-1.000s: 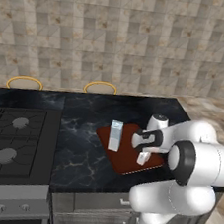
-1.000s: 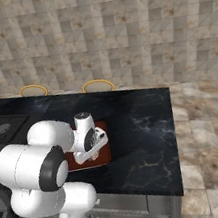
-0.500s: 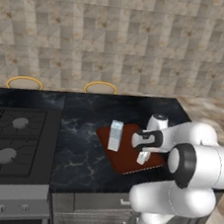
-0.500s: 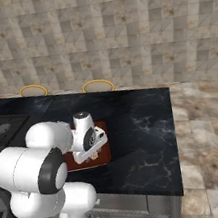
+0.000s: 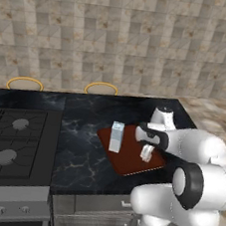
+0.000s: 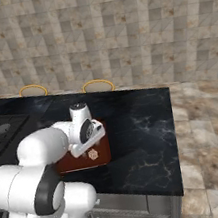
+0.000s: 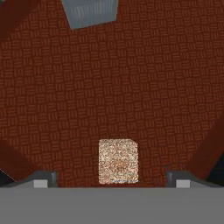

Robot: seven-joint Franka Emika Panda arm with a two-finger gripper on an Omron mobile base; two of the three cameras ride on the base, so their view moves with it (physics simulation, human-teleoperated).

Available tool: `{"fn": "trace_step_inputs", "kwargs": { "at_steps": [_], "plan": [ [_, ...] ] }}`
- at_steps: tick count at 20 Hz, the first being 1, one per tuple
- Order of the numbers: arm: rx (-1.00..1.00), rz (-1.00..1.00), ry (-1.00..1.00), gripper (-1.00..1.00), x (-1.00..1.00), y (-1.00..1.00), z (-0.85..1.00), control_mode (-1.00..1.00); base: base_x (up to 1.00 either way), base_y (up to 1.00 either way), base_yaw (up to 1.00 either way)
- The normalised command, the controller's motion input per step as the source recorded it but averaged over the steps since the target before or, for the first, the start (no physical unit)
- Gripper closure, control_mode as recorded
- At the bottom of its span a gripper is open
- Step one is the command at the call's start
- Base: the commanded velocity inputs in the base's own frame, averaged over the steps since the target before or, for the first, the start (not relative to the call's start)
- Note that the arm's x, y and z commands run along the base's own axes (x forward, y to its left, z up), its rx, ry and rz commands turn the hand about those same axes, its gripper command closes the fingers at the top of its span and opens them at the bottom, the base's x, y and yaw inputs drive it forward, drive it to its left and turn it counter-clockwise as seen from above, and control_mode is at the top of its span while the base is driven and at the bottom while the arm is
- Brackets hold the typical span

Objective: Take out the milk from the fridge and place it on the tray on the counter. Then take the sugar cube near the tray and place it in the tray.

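Milk (image 5: pixel 116 136) stands on the tray (image 5: pixel 129 162) beside the sugar cube (image 7: pixel 118 160); gripper (image 7: pixel 113 178), clamped a second ago, now spread wide.

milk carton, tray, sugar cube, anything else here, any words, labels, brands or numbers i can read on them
None can be read.
The milk: plain white and pale blue-grey faces, no print visible.
The tray: a woven pattern, no lettering.
The sugar cube: speckles, no marks.
The stovetop knobs: too small to tell any markings.
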Motion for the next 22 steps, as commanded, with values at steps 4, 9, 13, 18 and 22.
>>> {"fn": "trace_step_inputs", "kwargs": {
  "at_steps": [4,9,13,18,22],
  "plan": [
    [0.0,0.0,-0.18,-1.0,-0.48,-0.01,0.99,-1.0,0.0,0.0,0.0],
    [0.0,-0.1,-0.22,-1.0,-0.72,0.0,0.97,-1.0,0.0,0.0,0.0],
    [0.01,-0.31,-0.25,-1.0,-0.92,0.0,0.79,-1.0,0.0,0.0,0.0],
    [0.18,-0.45,-0.2,-1.0,-0.95,0.11,0.7,-1.0,0.0,0.0,0.0],
    [0.45,-0.39,-0.03,-1.0,-0.88,0.03,1.0,-1.0,0.0,0.0,0.0]
  ]
}}
